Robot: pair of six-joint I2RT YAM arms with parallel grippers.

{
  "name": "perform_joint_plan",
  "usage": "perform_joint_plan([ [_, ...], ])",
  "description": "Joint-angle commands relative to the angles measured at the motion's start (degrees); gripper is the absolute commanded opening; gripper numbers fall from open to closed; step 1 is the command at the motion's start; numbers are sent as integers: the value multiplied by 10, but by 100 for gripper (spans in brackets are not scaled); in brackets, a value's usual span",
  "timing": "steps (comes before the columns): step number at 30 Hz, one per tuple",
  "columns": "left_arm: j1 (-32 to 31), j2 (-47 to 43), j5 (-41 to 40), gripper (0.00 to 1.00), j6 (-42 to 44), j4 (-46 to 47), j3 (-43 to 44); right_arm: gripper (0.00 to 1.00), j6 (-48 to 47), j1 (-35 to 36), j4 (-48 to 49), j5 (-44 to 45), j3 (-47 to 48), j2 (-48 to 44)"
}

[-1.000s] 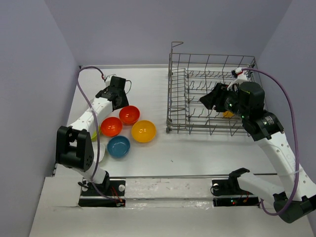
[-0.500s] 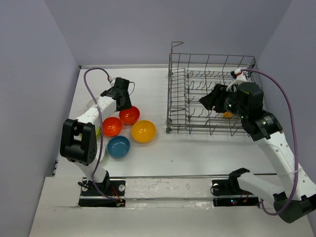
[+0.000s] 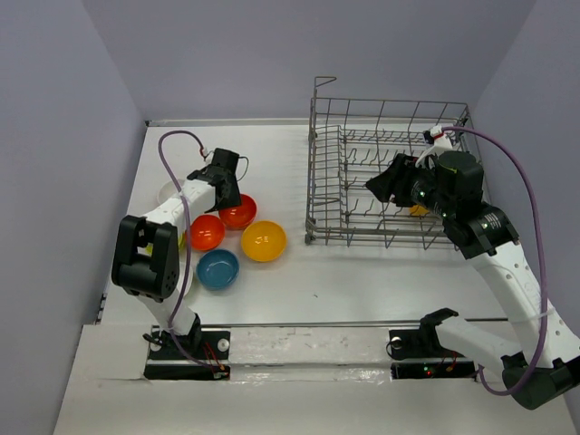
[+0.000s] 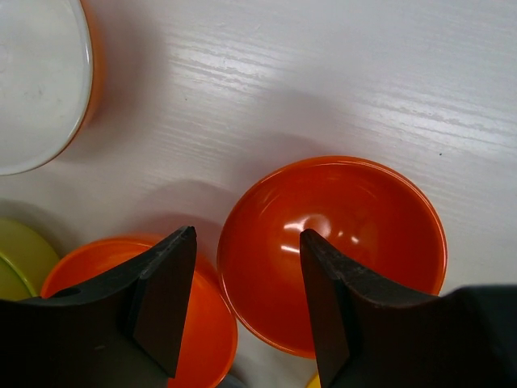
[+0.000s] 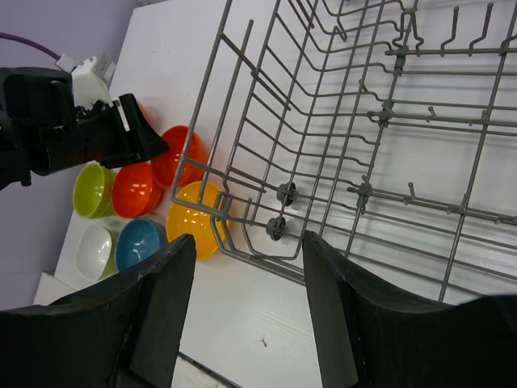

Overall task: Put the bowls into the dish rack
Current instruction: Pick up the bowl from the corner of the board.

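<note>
Several bowls sit in a cluster left of centre: red-orange (image 3: 238, 214), orange (image 3: 205, 232), yellow (image 3: 264, 241), blue (image 3: 217, 269). A lime green bowl (image 4: 14, 260) and a white bowl (image 4: 36, 81) lie at the cluster's edge. My left gripper (image 3: 223, 184) is open and low over the red-orange bowl (image 4: 339, 242), its jaws straddling that bowl's left rim, with the orange bowl (image 4: 121, 315) under the left finger. The grey wire dish rack (image 3: 326, 186) stands at the right. My right gripper (image 3: 388, 181) hangs open over the dish rack (image 5: 363, 121), holding nothing.
A second white bowl (image 5: 91, 252) lies beside the blue bowl (image 5: 139, 242) near the front left. Something yellow (image 3: 417, 210) shows inside the rack, mostly hidden by the right arm. Walls enclose the table on three sides. The left arm's purple cable (image 3: 172, 149) loops above the bowls.
My left gripper has moved forward and down onto the red-orange bowl's rim, its jaws narrowing a little. The right arm and the bowls have not moved.
</note>
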Motion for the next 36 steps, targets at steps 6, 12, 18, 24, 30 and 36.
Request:
perform_joint_plan([
  [6, -2, 10, 5, 61, 7, 2, -11, 61, -9, 4, 24, -7, -5, 0],
  [12, -2, 20, 10, 55, 8, 5, -8, 61, -8, 4, 24, -7, -6, -2],
  [18, -2, 23, 15, 51, 4, 10, -13, 61, -9, 4, 24, -6, -8, -2],
  [24, -2, 18, 24, 27, 2, 17, -20, 62, -12, 4, 21, 0, -8, 2],
  [30, -2, 6, 24, 5, 6, 16, -17, 61, -13, 4, 14, 4, 7, 11],
  [36, -2, -24, 25, 0, 9, 16, -5, 61, -14, 4, 2, 6, 30, 23],
])
